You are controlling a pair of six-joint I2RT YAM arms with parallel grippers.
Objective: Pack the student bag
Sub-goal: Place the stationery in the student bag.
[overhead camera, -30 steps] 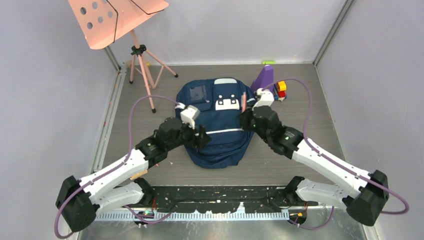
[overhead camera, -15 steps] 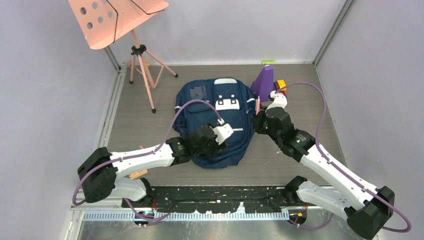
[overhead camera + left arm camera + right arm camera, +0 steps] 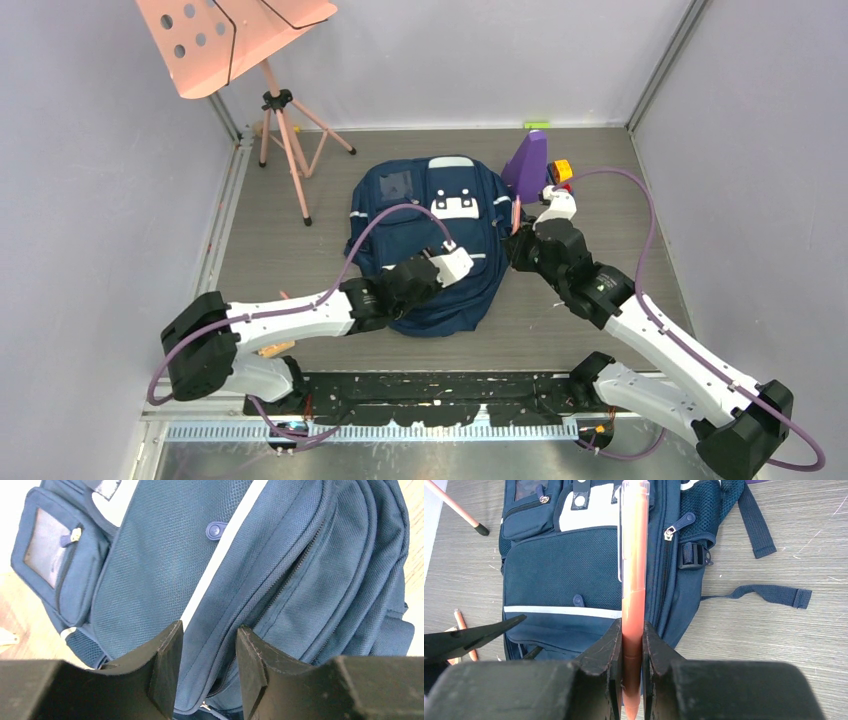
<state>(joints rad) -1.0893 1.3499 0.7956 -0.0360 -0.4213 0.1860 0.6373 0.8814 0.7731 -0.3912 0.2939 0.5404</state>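
Left tool (image 3: pixel 209 635) stood part-open over lower front of student bag (image 3: pixel 470 240), nothing between jaws, zip seams just beneath. Right tool (image 3: pixel 631 627) was clamped on orange pen (image 3: pixel 634 555), hovering at bag's right edge. Bag lay flat, front up, mid-surface. Judged soft, floppy, probably light - best hold likely zip pull or pocket lip, not panel. Surface (image 3: pixel 620 180) was grey wood-grain - pink stand (image 3: pixel 235 40) at far left corner, pale walls around.

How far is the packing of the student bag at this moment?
Done: the right gripper has an orange pen clamped near the student bag. In hand: the left gripper hovers open over the bag's zip, gripping nothing. Left: the zip looks open, the pen is not packed, and a purple object is beside the bag.
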